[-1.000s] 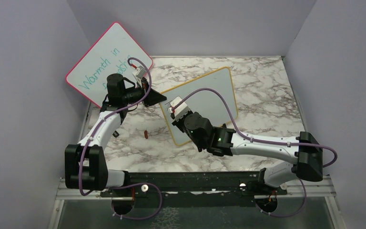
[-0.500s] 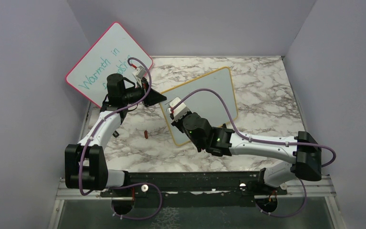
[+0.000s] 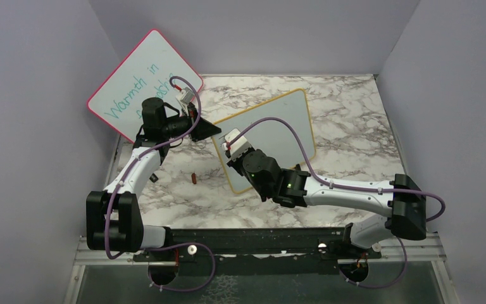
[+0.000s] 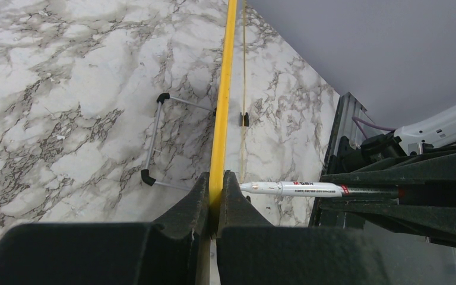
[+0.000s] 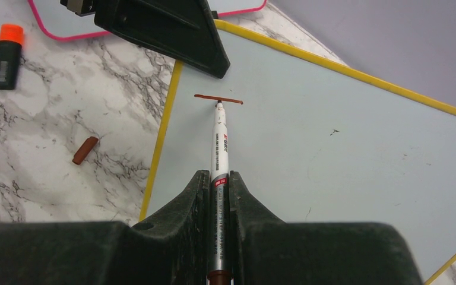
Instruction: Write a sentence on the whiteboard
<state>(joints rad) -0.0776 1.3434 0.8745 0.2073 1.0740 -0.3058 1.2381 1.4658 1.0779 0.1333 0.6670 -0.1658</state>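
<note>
The whiteboard [image 3: 272, 145] sits at the centre of the marble table [image 3: 354, 120], its yellow frame turned so the left corner points toward 10 o'clock. In the left wrist view it appears edge-on, with a wire stand [image 4: 154, 142] tipped in black projecting at 9 o'clock.

The sentence [image 5: 218, 99] consists of one short horizontal red-brown stroke near the board's left edge.

The right gripper [image 5: 217, 178] has its jaws closed narrowly on a white-barrelled marker [image 5: 219, 142]. The marker points to 12 o'clock in the right wrist view, and its tip meets the middle of the stroke.

The left gripper [image 4: 215, 196] is clamped on the yellow frame at the board's left corner, one finger on each face. In the right wrist view it lies at 11 o'clock of the stroke.

A red-brown marker cap [image 5: 85, 150] lies on the table at 8 o'clock of the marker tip, just off the frame. A black highlighter with an orange cap [image 5: 6, 56] lies at 10 o'clock. A pink-framed board [image 3: 142, 82] with teal writing stands at 10 o'clock of the whiteboard, against the left wall.
</note>
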